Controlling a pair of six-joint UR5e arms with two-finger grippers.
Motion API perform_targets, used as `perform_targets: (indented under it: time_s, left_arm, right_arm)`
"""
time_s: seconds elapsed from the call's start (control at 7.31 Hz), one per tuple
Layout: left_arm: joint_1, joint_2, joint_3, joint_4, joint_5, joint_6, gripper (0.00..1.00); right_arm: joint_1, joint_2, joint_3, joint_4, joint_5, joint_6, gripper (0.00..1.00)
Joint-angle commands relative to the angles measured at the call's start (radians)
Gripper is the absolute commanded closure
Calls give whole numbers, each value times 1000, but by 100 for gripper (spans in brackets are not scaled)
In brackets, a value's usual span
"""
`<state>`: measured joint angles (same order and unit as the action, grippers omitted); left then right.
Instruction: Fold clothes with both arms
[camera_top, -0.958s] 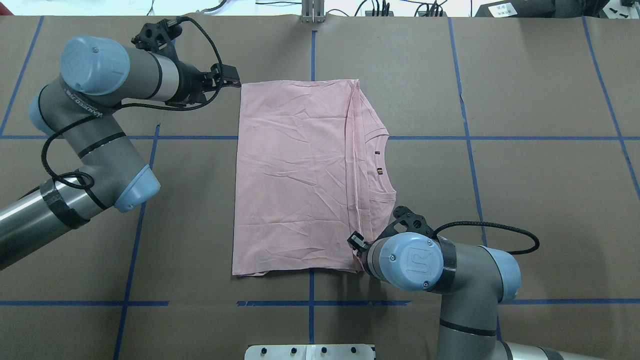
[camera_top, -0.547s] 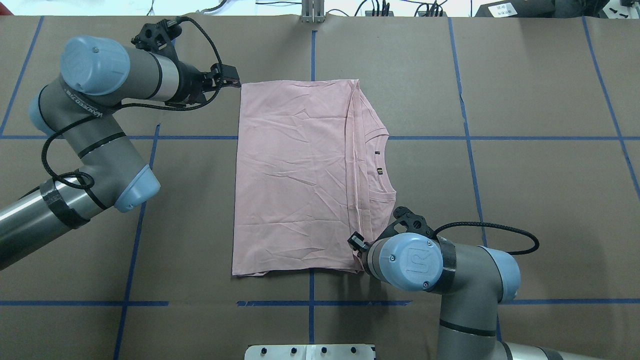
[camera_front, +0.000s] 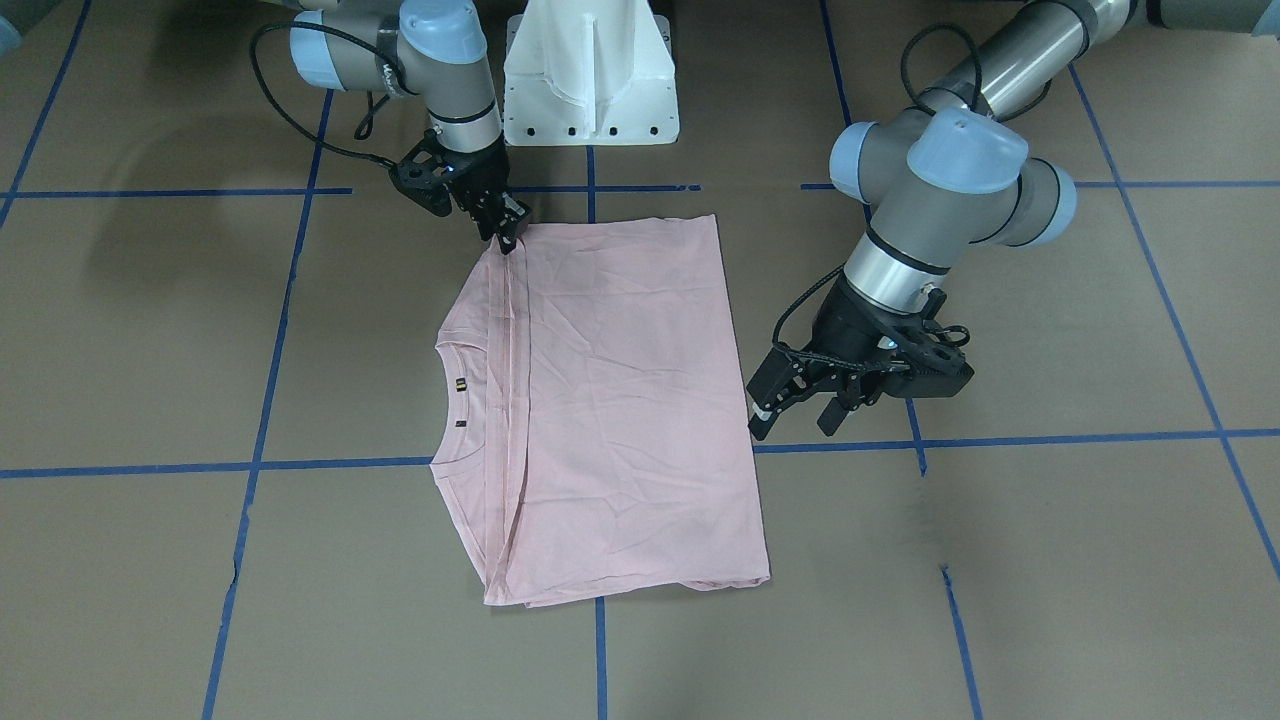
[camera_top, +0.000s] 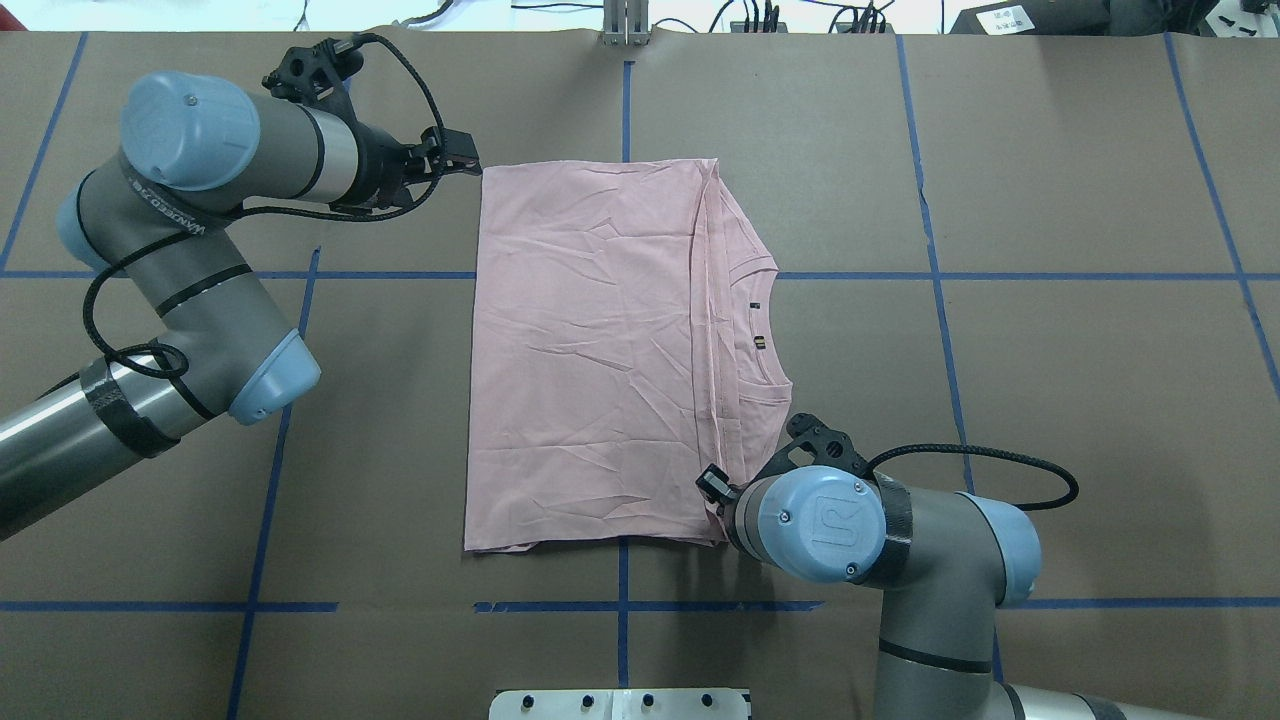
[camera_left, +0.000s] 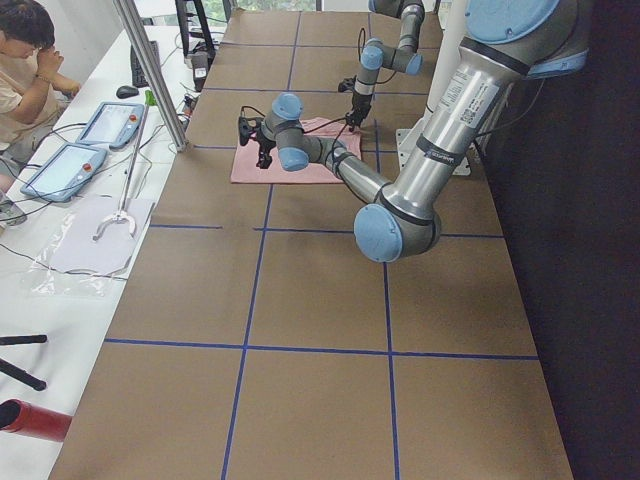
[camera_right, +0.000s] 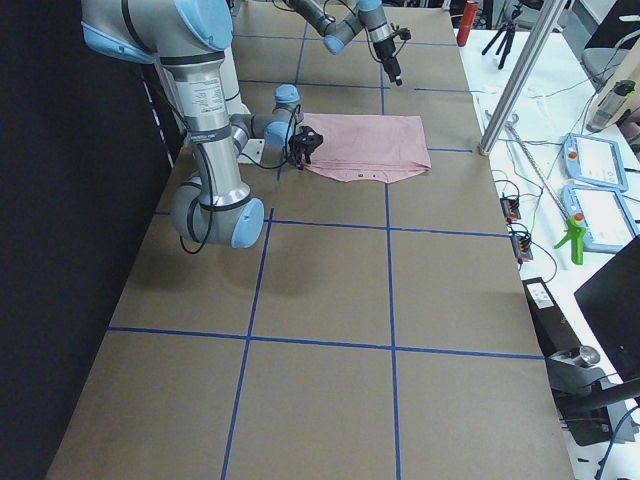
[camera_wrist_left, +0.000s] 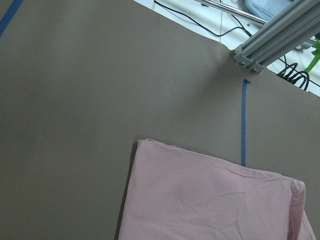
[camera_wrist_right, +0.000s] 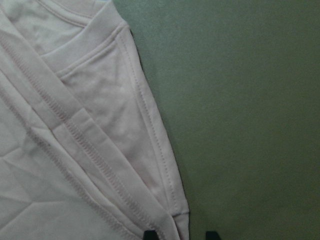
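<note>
The pale pink T-shirt (camera_top: 590, 350) lies flat on the brown table, plain back up, sides folded in, collar toward the overhead view's right. Its print is hidden. My left gripper (camera_front: 795, 420) is open and empty, hovering just off the far corner of the shirt's folded edge; in the overhead view it (camera_top: 468, 163) sits at the shirt's upper left corner. My right gripper (camera_front: 508, 238) is down at the near shoulder corner (camera_top: 712, 487). In the right wrist view its fingertips (camera_wrist_right: 149, 234) stand apart on either side of that corner of the shirt (camera_wrist_right: 75, 150).
The white pedestal base (camera_front: 590, 75) stands at the robot's side of the table. Blue tape lines (camera_top: 930, 275) cross the table. An aluminium post (camera_wrist_left: 270, 35) rises at the far edge. An operator (camera_left: 25, 60) sits beyond it with tablets.
</note>
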<state>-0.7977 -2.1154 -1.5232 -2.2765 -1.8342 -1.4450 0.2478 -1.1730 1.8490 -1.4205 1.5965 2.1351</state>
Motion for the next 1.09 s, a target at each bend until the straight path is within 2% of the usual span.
perform_targets:
  time_s: [0.0,0.96]
  left_arm:
    - [0,0,0,0,1,0,0]
    - [2,2,-3,0,15,-2,0]
  right_arm:
    - [5,0,-2,0,0,-3,100]
    - [21,23,7,-20,2,-4,100]
